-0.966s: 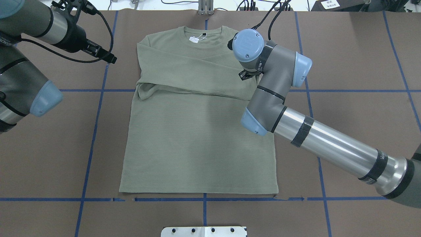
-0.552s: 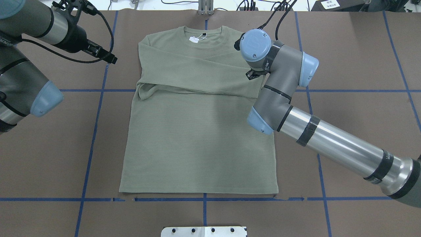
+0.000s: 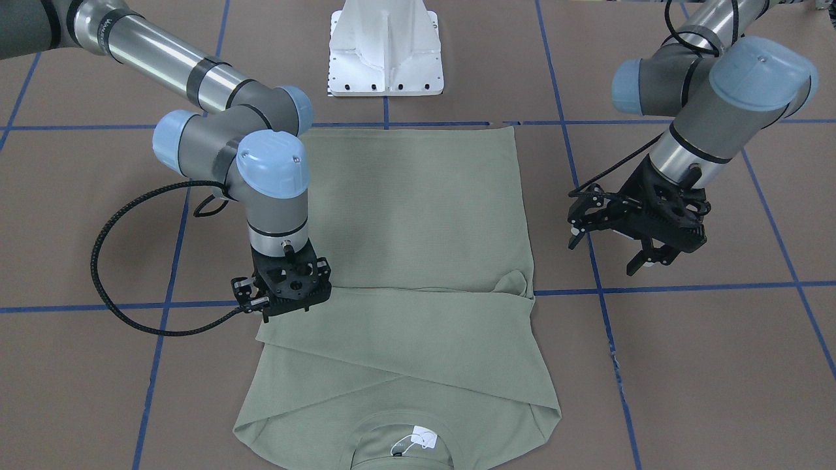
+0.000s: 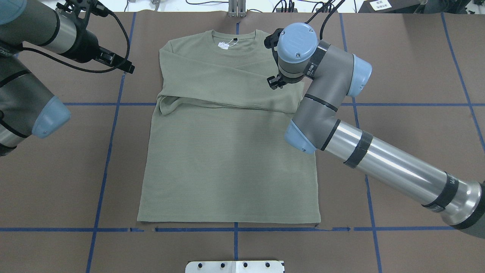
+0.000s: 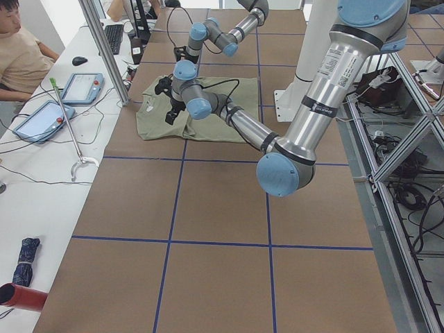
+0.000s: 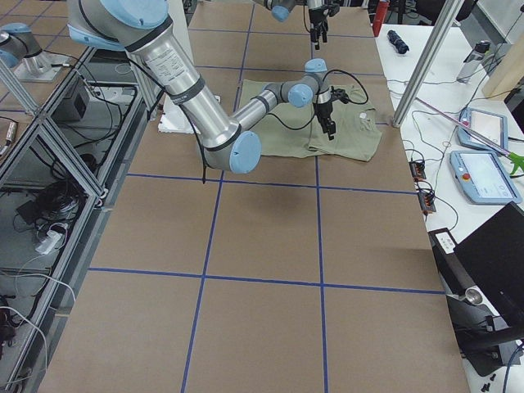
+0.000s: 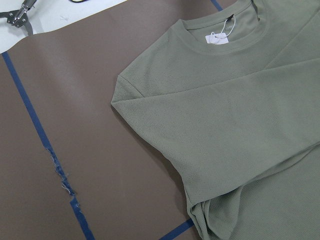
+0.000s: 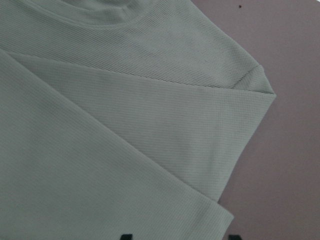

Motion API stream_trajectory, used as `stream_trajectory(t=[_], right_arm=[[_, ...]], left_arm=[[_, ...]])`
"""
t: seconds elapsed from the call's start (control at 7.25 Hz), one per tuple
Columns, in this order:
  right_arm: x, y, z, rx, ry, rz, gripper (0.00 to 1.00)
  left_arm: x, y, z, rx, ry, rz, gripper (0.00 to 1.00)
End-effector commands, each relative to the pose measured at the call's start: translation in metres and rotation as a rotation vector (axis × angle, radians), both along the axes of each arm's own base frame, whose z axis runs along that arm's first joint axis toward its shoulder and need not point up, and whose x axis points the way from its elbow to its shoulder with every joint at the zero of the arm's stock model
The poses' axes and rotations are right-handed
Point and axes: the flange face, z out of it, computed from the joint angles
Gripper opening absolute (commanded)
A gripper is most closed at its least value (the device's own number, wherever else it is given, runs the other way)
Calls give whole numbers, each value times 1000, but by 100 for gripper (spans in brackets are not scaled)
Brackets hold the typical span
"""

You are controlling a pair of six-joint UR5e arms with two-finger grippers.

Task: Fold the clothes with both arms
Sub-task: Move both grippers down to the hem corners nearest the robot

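Observation:
The sage-green shirt [image 4: 227, 159] lies flat on the brown table, collar and white tag [image 4: 223, 45] at the far side. Both sleeves are folded across the chest. My right gripper [image 3: 285, 307] points down at a slant over the shirt's right shoulder edge. In the right wrist view its fingertips [image 8: 126, 236] stand wide apart above the folded sleeve [image 8: 150, 125], so it is open and holds nothing. My left gripper [image 3: 604, 254] hovers open over bare table, off the shirt's left side, and its wrist view shows the left shoulder [image 7: 150, 95].
The white pedestal base [image 3: 385, 52] stands at the shirt's hem side. Blue tape lines [image 4: 110, 151] grid the brown table cover. A person [image 5: 21, 55] sits at a side desk with tablets and cables beyond the table's far edge.
My right wrist has risen a little over the shirt's shoulder and has turned. The left arm and the shirt have hardly moved.

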Motion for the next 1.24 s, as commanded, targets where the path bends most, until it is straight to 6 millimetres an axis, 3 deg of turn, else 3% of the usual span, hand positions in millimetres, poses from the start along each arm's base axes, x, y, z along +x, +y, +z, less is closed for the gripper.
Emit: stream_trajectory(t=[0.0, 0.28, 0.55, 0.69, 0.83, 0.97, 1.1], right_arm=[[41, 85, -16, -69, -194, 44, 100], [76, 179, -15, -200, -338, 123, 100], [76, 257, -2, -319, -416, 202, 100], [74, 293, 22, -305, -468, 251, 100], [75, 317, 53, -318, -495, 292, 98], [82, 338, 68, -332, -488, 335, 97], [81, 347, 66, -374, -506, 367, 93]], left_arm=[[-2, 63, 3, -83, 61, -15, 100], [4, 135, -6, -161, 122, -13, 100], [42, 205, 12, -269, 252, -79, 96], [65, 235, 25, -366, 285, -121, 85], [96, 268, 33, -451, 288, -169, 81], [113, 300, 64, -498, 250, -264, 81], [123, 318, 72, -522, 241, -272, 79]])
